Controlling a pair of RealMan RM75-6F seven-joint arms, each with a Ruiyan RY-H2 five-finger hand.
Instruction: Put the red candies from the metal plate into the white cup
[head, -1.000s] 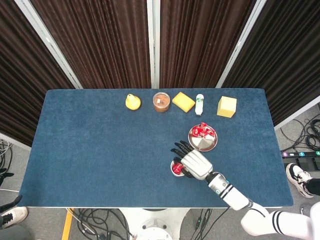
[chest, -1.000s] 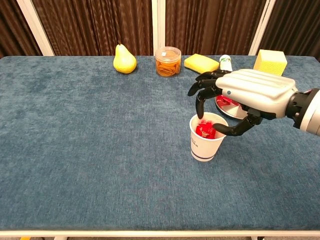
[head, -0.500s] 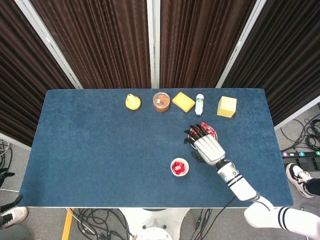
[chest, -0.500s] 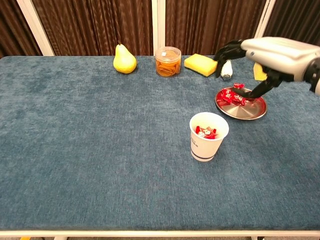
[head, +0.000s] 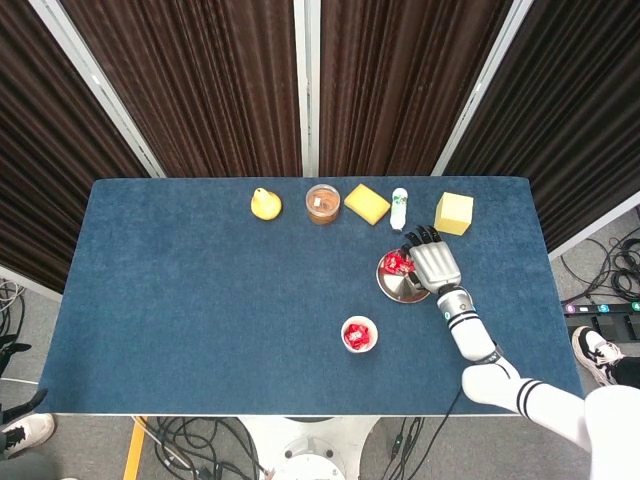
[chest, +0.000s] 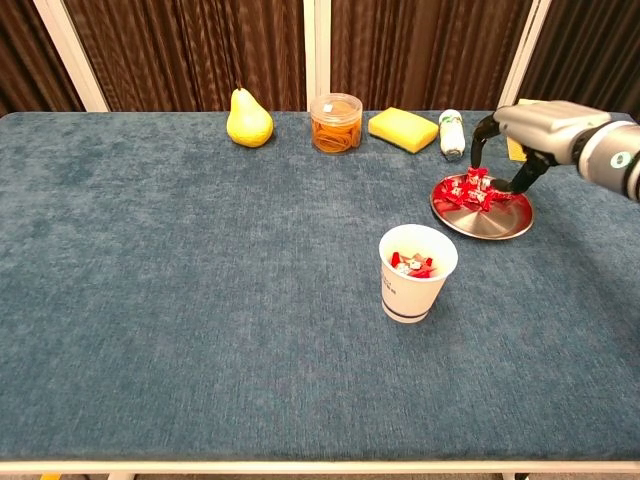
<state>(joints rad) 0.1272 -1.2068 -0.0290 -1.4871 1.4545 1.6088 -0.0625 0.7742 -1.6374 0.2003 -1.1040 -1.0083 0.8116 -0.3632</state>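
The white cup (head: 359, 335) (chest: 417, 272) stands upright near the table's middle front, with red candies (chest: 412, 264) inside it. To its far right lies the metal plate (head: 400, 291) (chest: 490, 222), holding a pile of red candies (head: 394, 264) (chest: 468, 190) on its left side. My right hand (head: 433, 265) (chest: 540, 125) hangs over the plate, fingers and thumb curved down and apart on either side of the pile. Nothing shows in its grasp. The left hand's fingers appear at the left edge of the head view.
Along the far edge stand a yellow pear (head: 264, 204) (chest: 249, 118), a clear jar of orange contents (head: 322, 203) (chest: 336, 122), a yellow sponge (head: 366, 203) (chest: 402, 128), a small white bottle (head: 400, 208) (chest: 452, 132) and a yellow block (head: 453, 213).
My right hand left the cup, where it had its fingers over the rim, and travelled back and right to the plate. It now reaches down around the candy pile.
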